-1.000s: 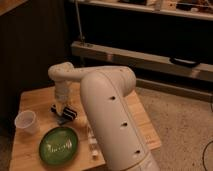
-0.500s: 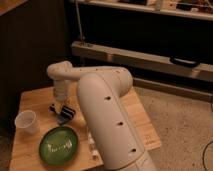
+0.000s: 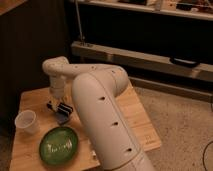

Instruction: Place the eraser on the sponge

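On the wooden table (image 3: 141, 124) there is one of each thing: one eraser (image 3: 64, 108), one sponge (image 3: 62, 119), one cup (image 3: 26, 121) and one green plate (image 3: 47, 145). One white arm (image 3: 100, 110) fills the middle of the view. It rises from the lower right, bends at a thick elbow, runs left over the table and turns down at the wrist. At its end is the single gripper (image 3: 56, 105), low over the left part of the table, behind the plate and to the right of the cup. The gripper shows as a dark block with pale stripes just beside and below the wrist. Whether the gripper is clamped shut or open cannot be told, since the dark parts run together there. Its dark part overlaps the far edge of the sponge as seen from the camera. Whether it rests on the sponge or hangs above it cannot be told either. The sponge is a light-blue pad lying flat on the table, between the gripper and the plate, near the plate's far rim but apart from it. The cup stands upright near the left edge, well apart from the sponge. Behind the table runs a long shelf rail (image 3: 150, 56), and a speckled floor (image 3: 182, 117) lies to the right.
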You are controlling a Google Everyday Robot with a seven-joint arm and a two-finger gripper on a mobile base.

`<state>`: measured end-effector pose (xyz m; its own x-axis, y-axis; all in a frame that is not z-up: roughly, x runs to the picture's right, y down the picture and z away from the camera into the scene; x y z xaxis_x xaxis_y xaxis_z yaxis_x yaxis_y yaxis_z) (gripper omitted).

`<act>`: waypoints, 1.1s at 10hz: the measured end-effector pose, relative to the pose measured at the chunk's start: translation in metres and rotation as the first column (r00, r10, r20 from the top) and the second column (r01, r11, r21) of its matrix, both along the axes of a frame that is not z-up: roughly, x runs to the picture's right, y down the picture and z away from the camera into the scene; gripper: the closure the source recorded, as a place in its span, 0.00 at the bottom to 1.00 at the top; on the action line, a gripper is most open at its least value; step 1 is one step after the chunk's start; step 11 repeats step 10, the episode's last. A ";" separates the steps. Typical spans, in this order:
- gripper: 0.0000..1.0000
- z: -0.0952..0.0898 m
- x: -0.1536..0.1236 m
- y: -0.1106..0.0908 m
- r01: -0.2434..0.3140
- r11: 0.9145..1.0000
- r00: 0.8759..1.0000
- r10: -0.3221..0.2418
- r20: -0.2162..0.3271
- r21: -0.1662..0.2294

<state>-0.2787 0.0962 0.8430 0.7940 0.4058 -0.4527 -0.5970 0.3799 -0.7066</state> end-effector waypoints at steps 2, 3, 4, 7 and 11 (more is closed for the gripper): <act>0.37 0.001 0.001 0.002 0.005 1.000 1.000 -0.005 -0.003 -0.009; 0.37 0.001 0.000 0.003 0.008 1.000 1.000 -0.008 -0.003 -0.014; 0.37 0.000 -0.002 0.004 0.011 1.000 1.000 -0.011 0.000 -0.016; 0.37 0.002 0.019 0.021 0.011 0.999 1.000 -0.011 0.005 -0.044; 0.37 0.001 0.036 0.022 -0.064 0.991 0.997 0.068 0.028 -0.116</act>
